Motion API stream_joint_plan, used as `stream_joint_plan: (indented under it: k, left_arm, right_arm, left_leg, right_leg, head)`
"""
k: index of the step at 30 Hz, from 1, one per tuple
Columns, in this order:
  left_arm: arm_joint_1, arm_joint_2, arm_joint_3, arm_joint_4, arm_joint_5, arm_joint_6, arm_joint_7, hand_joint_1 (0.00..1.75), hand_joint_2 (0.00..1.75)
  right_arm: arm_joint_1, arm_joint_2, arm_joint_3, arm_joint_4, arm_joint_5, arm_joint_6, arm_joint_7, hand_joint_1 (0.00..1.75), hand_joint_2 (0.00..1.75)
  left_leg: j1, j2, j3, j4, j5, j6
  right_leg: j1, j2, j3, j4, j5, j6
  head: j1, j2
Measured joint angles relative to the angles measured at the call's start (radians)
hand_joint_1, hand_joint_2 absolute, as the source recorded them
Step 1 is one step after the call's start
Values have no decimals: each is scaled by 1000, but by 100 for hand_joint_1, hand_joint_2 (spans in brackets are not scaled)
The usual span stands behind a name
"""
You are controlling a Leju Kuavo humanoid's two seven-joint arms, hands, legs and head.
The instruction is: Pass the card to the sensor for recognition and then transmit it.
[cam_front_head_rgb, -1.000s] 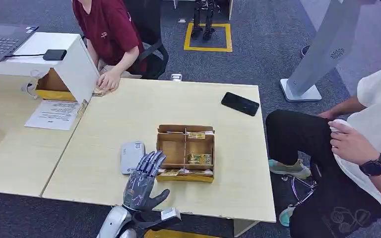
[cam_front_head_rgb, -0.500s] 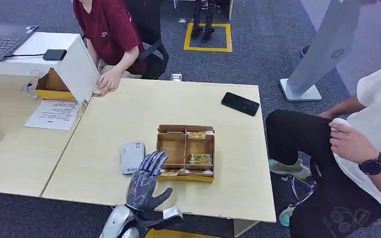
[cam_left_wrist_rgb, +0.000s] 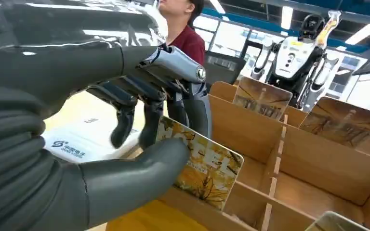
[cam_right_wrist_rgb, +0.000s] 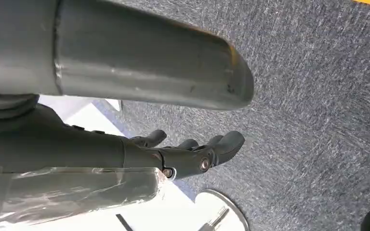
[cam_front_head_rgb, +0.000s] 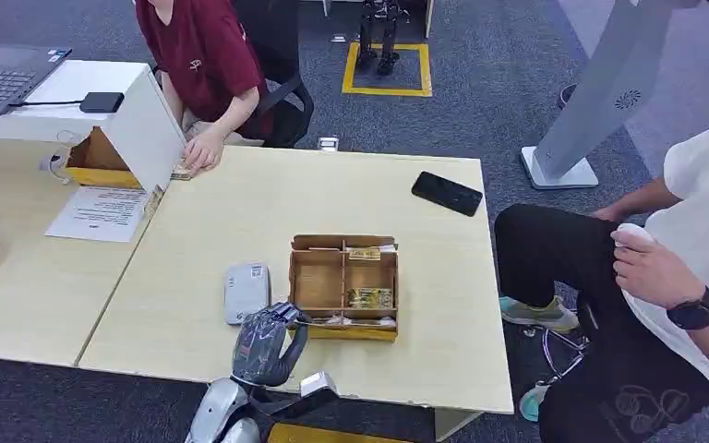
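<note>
Two hands are showing, and they are doing different things. Seen from the head view, the left hand (cam_front_head_rgb: 266, 343) is curling over the near left corner of the cardboard organizer (cam_front_head_rgb: 343, 284) on the pale wooden table (cam_front_head_rgb: 212, 221); the left wrist view shows its thumb and fingers (cam_left_wrist_rgb: 147, 118) pinching the card (cam_left_wrist_rgb: 207, 168), a yellow-printed one standing tilted against the organizer's front wall, at the near compartment. Just beside the organizer on its left, the white sensor (cam_front_head_rgb: 246, 292) is lying flat, close to the hand but not touching the card. Other cards are standing in the organizer's far compartments. The right hand (cam_right_wrist_rgb: 192, 154) is hanging over grey carpet, its fingers loosely curved with nothing in them. A black phone (cam_front_head_rgb: 447, 193) is lying near the far right of the table. A person in a red shirt (cam_front_head_rgb: 205, 55) is sitting at the far side, resting a hand on the table edge, and another person in white (cam_front_head_rgb: 702, 249) is sitting on the right.
</note>
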Motion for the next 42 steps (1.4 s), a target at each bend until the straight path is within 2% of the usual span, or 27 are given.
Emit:
stream_joint_plan:
  k: [7,9,12,14,25,34,38,42]
  left_arm:
    - [-4,1,0,11,67,0,0,175,175]
    - [-9,1,-1,18,124,0,-15,175,175]
    - [-14,9,-24,26,275,0,-34,175,175]
    - [-14,21,-45,20,309,-3,-30,175,175]
    - [-13,111,-103,-153,465,-73,-27,175,175]
    - [-14,167,-103,-305,489,-99,-30,175,175]
    - [-22,198,-103,-364,478,-93,-4,175,175]
    - [-45,217,-94,-371,436,-87,37,175,175]
  right_arm:
    - [-1,0,0,0,0,0,0,0,0]
    - [-1,0,0,0,0,0,-1,0,0]
    - [-1,0,0,0,-1,-1,-5,0,0]
    - [-1,0,0,0,-1,-1,-5,0,0]
    - [0,0,-5,0,-4,-2,-11,0,0]
    - [0,0,-5,0,-10,-3,-14,0,0]
    - [0,0,-5,0,-8,-3,-17,0,0]
    - [-1,0,-5,0,-3,-2,-15,0,0]
  left_leg:
    - [0,0,0,0,0,0]
    - [0,0,0,0,0,0]
    - [0,0,0,0,0,0]
    - [0,0,0,0,0,0]
    - [0,0,0,0,0,0]
    - [0,0,0,0,0,0]
    - [0,0,0,0,0,0]
    - [0,0,0,0,0,0]
  right_leg:
    - [0,0,0,0,0,0]
    - [0,0,0,0,0,0]
    - [0,0,0,0,0,0]
    - [0,0,0,0,0,0]
    - [0,0,0,0,0,0]
    - [0,0,0,0,0,0]
    - [0,0,0,0,0,0]
    - [0,0,0,0,0,0]
  head:
    - [0,0]
    - [0,0]
    - [0,0]
    - [0,0]
    - [0,0]
    - [0,0]
    - [0,0]
    - [0,0]
